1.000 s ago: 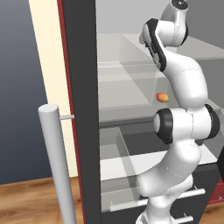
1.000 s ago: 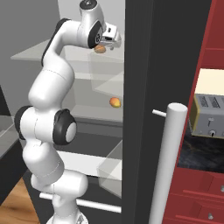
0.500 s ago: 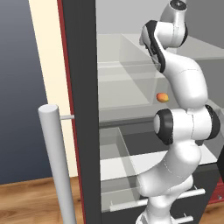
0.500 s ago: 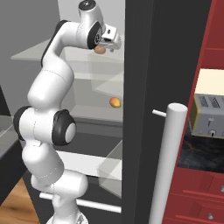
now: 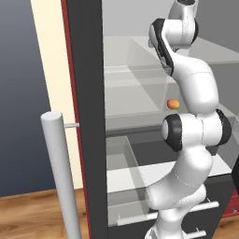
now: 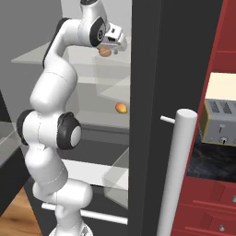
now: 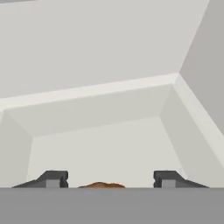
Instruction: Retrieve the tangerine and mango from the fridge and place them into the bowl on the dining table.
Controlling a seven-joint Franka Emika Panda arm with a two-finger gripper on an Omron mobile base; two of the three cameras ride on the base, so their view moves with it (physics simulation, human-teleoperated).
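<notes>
The fridge (image 5: 86, 93) stands open with its pale shelves showing. My gripper (image 6: 107, 50) reaches into the upper shelf, its fingers on either side of a round brownish-orange tangerine (image 6: 105, 52). In the hand view only the top sliver of the tangerine (image 7: 103, 185) shows between the two dark fingertips (image 7: 52, 178), with a small gap on each side; whether they touch it lower down is hidden. The mango (image 5: 172, 103), orange-yellow, lies on the shelf below, also seen as the mango (image 6: 121, 108) in the right base view. The bowl and the dining table are out of view.
A pale bar handle (image 5: 58, 177) of the fridge door stands close in front on the left, and another handle (image 6: 177, 170) on the right. Clear drawers (image 5: 135, 172) fill the fridge's lower part. A toaster (image 6: 221, 120) sits on a black counter among red cabinets (image 6: 228, 37).
</notes>
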